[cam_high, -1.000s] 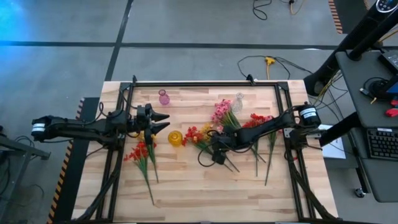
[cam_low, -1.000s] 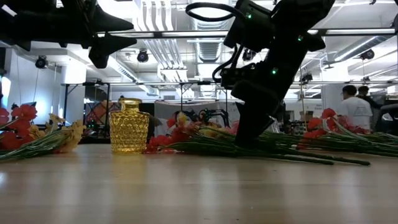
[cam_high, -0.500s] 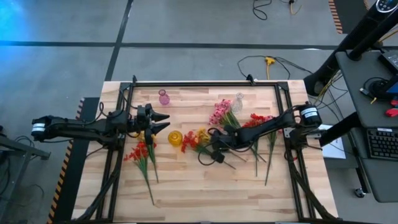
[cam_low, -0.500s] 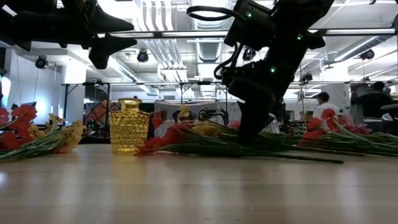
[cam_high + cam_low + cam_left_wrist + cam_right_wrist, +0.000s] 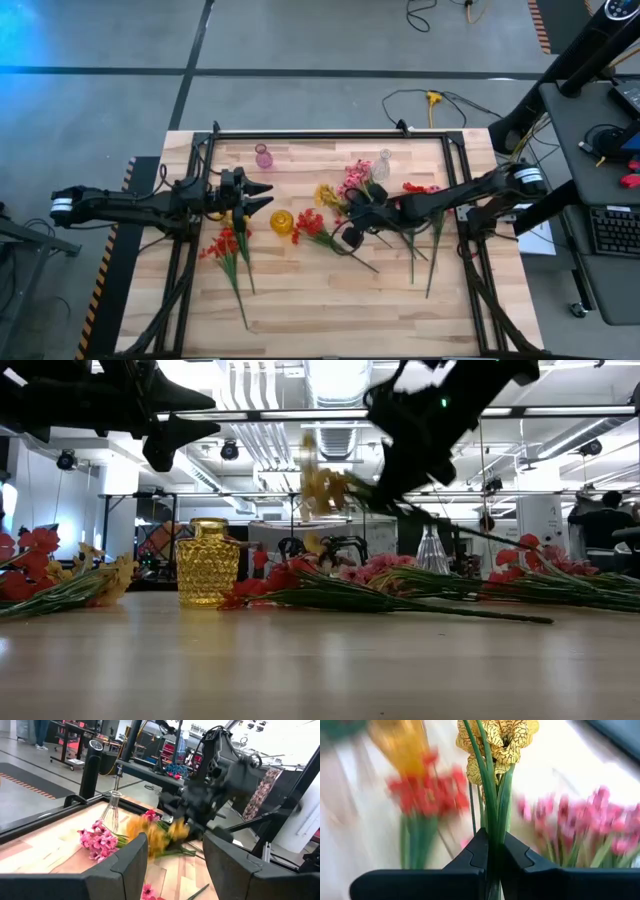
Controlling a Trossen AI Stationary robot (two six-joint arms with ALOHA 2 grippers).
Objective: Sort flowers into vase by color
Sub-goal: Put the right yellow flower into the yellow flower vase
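Above the middle of the pale wooden table point(image 5: 300, 300), we see the right gripper point(image 5: 492, 851) lifted clear of the boards with its two dark fingers pinched tight on the thin green stems of a yellow-blossomed artificial sprig point(image 5: 496, 745); the blossoms point away from the wrist, and in the low view the sprig point(image 5: 325, 488) hangs tilted in the air well above the surface. From overhead its yellow head point(image 5: 327, 194) sits just beside a cluster of pink-blossomed sprigs point(image 5: 355, 178) that lies on the table near a small clear glass vase point(image 5: 381, 164). Below the held sprig, a red-blossomed sprig point(image 5: 309, 222) rests flat on the wood beside a squat yellow faceted glass vase point(image 5: 282, 221), and more red sprigs point(image 5: 418, 189) lie under the right arm. A small pink glass vase point(image 5: 264, 156) stands toward the far edge. We find the left gripper point(image 5: 262, 196) waiting in the air over the table's left part, its fingers spread apart and holding nothing, above another bunch of red and yellow sprigs point(image 5: 226, 245) lying on the boards.
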